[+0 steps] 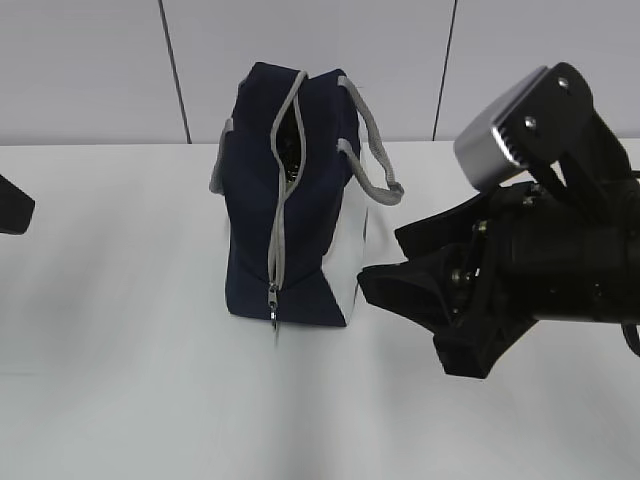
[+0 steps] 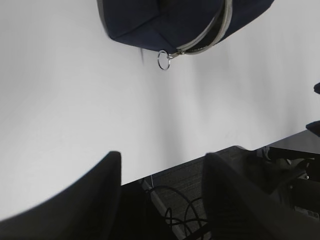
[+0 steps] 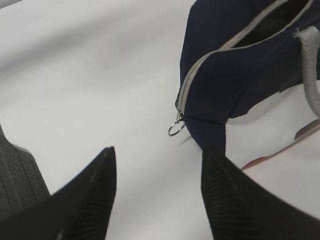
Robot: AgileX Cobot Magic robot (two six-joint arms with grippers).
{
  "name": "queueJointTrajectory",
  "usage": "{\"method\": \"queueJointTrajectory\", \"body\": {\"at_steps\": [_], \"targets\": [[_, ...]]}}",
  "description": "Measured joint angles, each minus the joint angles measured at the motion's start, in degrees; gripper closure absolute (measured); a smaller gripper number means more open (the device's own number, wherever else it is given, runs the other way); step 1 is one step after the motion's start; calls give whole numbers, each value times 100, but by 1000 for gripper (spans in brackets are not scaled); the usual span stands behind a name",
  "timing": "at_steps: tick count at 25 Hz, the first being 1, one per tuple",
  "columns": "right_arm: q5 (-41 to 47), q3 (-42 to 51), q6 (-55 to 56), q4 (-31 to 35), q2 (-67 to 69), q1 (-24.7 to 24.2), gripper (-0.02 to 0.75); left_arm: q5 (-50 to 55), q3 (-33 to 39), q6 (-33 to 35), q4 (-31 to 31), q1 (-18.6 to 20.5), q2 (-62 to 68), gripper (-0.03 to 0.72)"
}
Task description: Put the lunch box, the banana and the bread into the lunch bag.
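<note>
The navy lunch bag (image 1: 250,230) stands on the white table (image 1: 120,380). Its grey zipper is open along the top and shut toward the near end, where the ring pull (image 1: 273,305) hangs. The bag also shows in the left wrist view (image 2: 150,17) and the right wrist view (image 3: 225,85). My right gripper (image 1: 385,260) is open and empty, just right of the bag's near end, with the ring pull (image 3: 175,130) ahead of it. My left gripper (image 2: 163,156) is open and empty over the table's near edge, far from the bag. The lunch box, banana and bread are out of view.
Grey handles (image 1: 375,165) hang off the bag's right side. In the left wrist view the table edge drops to a dark floor with cables (image 2: 200,205). A part of the left arm (image 1: 12,205) shows at the far left. A panelled wall stands behind.
</note>
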Motion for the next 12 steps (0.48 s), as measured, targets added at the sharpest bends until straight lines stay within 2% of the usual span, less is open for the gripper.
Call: {"method": "queueJointTrajectory", "body": {"at_steps": [3,5,12], "targets": [[-158,13,-186,84,0,65,332,0,0,0,0,0,-6,316],[-558,12,-257,137,0,214,332,0,0,0,0,0,-6,317],[-2139,12,-351,238,0,1179,332,-23,0,0,0,0,-6,317]]}}
